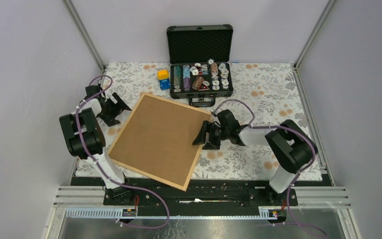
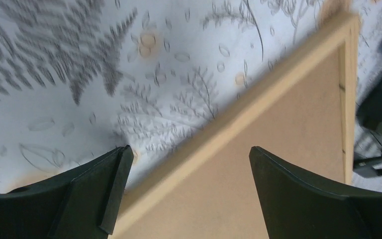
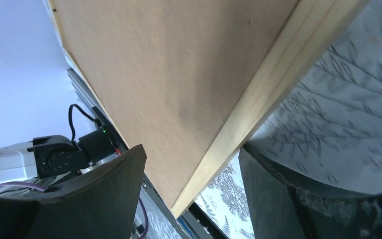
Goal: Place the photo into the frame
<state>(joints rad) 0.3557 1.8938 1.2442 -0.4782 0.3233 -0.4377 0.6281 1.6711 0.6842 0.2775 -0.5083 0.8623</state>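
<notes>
Left pincer [image 1: 119,113]: spread wide, holding nothing, just beside the frame's upper-left edge.
Frame [image 1: 146,174]: back up, set diagonally on the table [image 1: 258,94], with brown backing board [image 1: 159,137] filling it and the near corner past the table edge.
Right pincer [image 1: 200,139]: spread, with the frame's right edge between its fingers, not clamped.

The table [image 1: 278,99], covered in a pale floral-print cloth, carries the frame [image 1: 146,174] from its centre out toward 7 o'clock, turned cornerwise with the brown backing board [image 1: 156,137] face up and its near corner jutting past the table's near edge. At 12 o'clock stands an open black case [image 1: 199,44] filled with poker chips [image 1: 199,77]. Just beside it, at 11 o'clock, are a small yellow block [image 1: 163,74] and a blue one [image 1: 165,83], touching each other.
</notes>
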